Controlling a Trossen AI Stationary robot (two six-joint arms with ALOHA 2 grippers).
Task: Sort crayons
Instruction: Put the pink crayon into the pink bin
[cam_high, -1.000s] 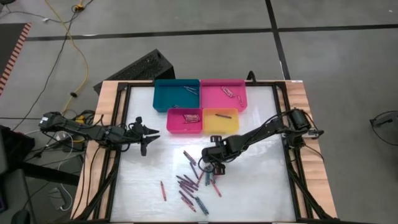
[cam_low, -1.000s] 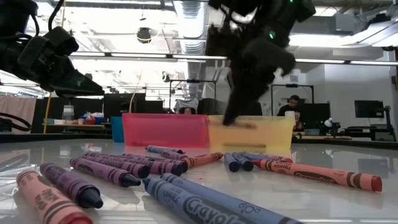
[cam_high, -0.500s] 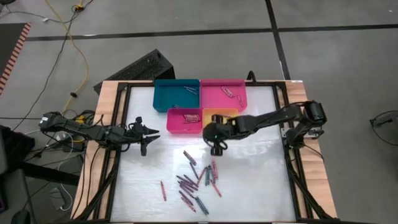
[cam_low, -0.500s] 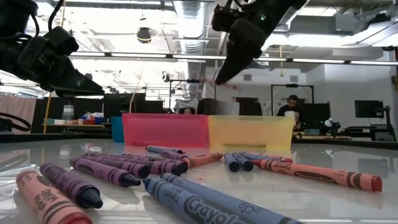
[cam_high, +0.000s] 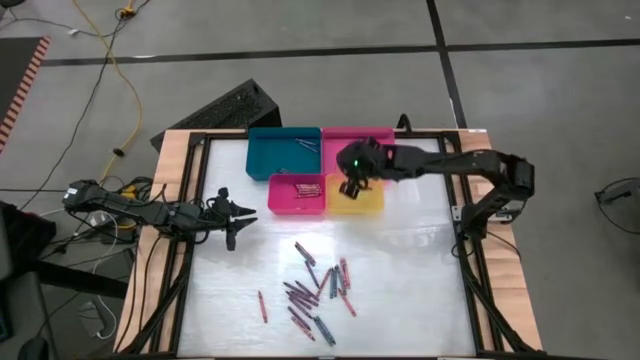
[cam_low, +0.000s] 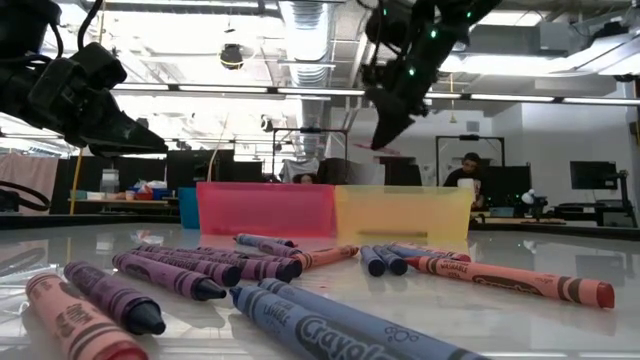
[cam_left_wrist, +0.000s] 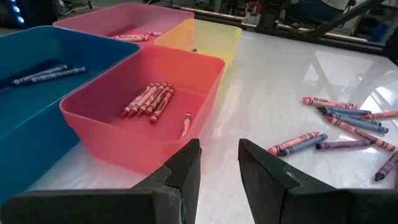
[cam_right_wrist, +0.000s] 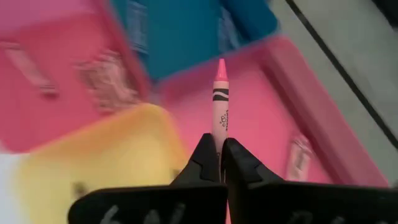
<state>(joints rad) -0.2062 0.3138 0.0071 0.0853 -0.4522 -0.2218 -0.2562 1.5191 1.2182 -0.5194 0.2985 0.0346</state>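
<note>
Bench: white top (cam_high: 400, 290) in a dark frame, four trays at its far side.
Right gripper (cam_high: 349, 186): raised over the yellow tray (cam_high: 368, 202), fingers pinching a pink crayon (cam_right_wrist: 220, 106) that points toward the pink tray (cam_high: 385, 135) ahead.
Left gripper (cam_left_wrist: 217, 165): near the bench's left edge, fingers spread a little, holding nothing, the red tray (cam_left_wrist: 143, 106) just ahead of it.
Loose crayons (cam_high: 315, 285): scattered on the bench, well apart from both grippers, nearer the front.
Red tray contents: several red crayons (cam_left_wrist: 149, 99).

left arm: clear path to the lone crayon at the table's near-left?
Probably yes. The left gripper hovers open over bare table, and the lone red crayon lies apart from the crayon pile, with nothing between them.
</note>
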